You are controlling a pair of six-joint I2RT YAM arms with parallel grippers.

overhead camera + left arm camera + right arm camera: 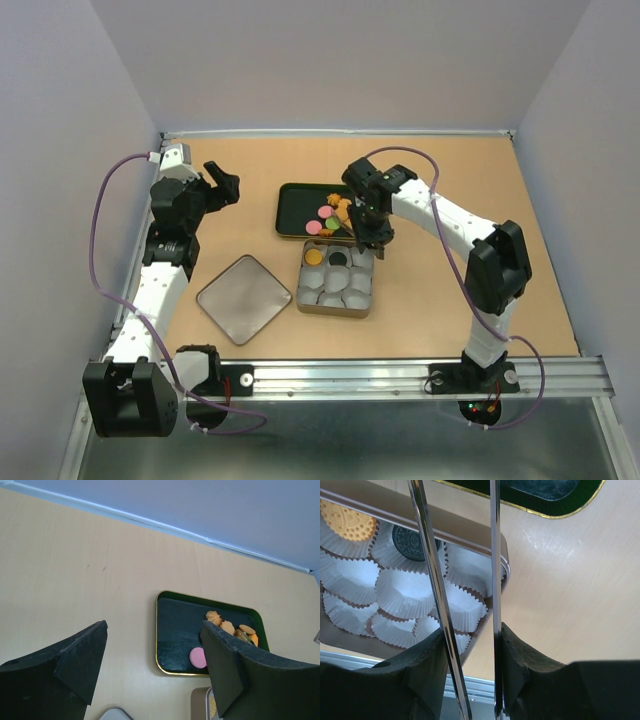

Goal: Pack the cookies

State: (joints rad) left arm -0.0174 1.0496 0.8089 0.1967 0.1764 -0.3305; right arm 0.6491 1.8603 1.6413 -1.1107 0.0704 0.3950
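Cookies [326, 213] lie mostly heaped in the glossy green tray [293, 208]. An orange one and a black one sit in fluted paper cups [402, 592] inside the tin [335, 311]. Right fingers [422, 672] clamp thin steel tongs [432, 580] above its corner, tips out of view. The next pick likely needs a light, level squeeze across a disc's edges. Left fingers [75, 655] gape wide, empty.

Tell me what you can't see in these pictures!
- Right wrist view: the tips of the tongs are cut off by the top edge.
- Top view: the right gripper covers one end of the green tray and its cookies.
- Left wrist view: one of the left fingers hides part of that pile.
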